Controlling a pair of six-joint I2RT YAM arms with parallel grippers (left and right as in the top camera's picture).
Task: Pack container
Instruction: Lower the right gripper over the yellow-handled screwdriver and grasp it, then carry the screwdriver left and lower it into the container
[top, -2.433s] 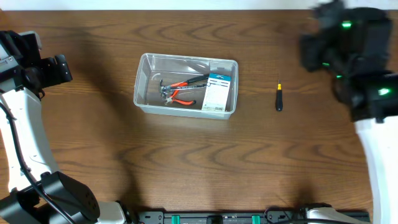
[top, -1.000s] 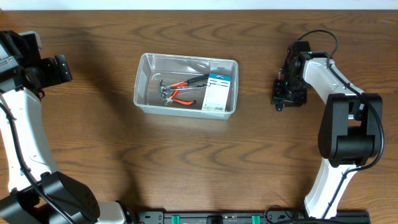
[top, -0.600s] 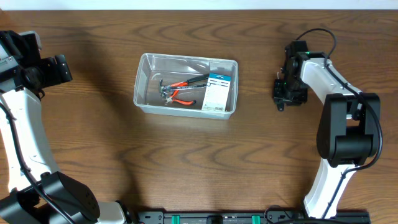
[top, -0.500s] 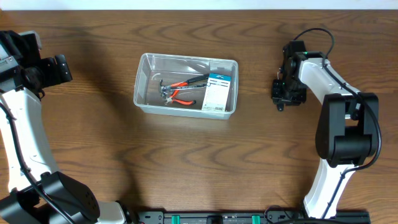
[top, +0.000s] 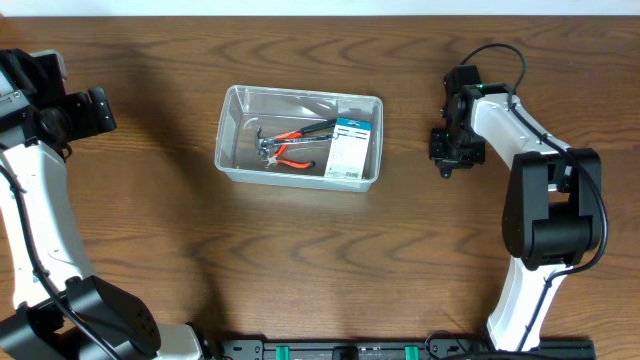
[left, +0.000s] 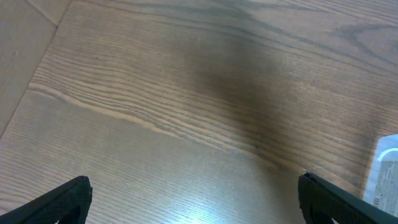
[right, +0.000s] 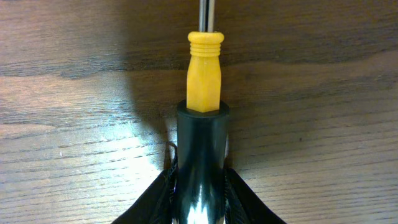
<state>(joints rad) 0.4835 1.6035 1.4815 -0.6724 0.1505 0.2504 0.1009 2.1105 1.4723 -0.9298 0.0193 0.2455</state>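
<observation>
The container (top: 300, 93), a clear tub, stands at mid table and holds red-handled pliers (top: 290, 152) and a flat white-and-blue box (top: 350, 148). To its right my right gripper (top: 449, 165) is down at the table. In the right wrist view my right gripper (right: 200, 186) is shut on the screwdriver (right: 204, 81): both fingers press the sides of its black handle, and its yellow collar and metal shaft point away over the wood. My left gripper (top: 95, 110) stays far left, open and empty (left: 193, 199).
The right arm's cable (top: 495, 50) loops above the wrist. A pale strip along the table's far edge (top: 320, 6) marks its limit. A corner of the tub (left: 388, 168) shows at the right edge of the left wrist view.
The right arm came down over the screwdriver, then closed its jaws on the handle and shifted slightly left. The left arm and the container's contents have not moved.
</observation>
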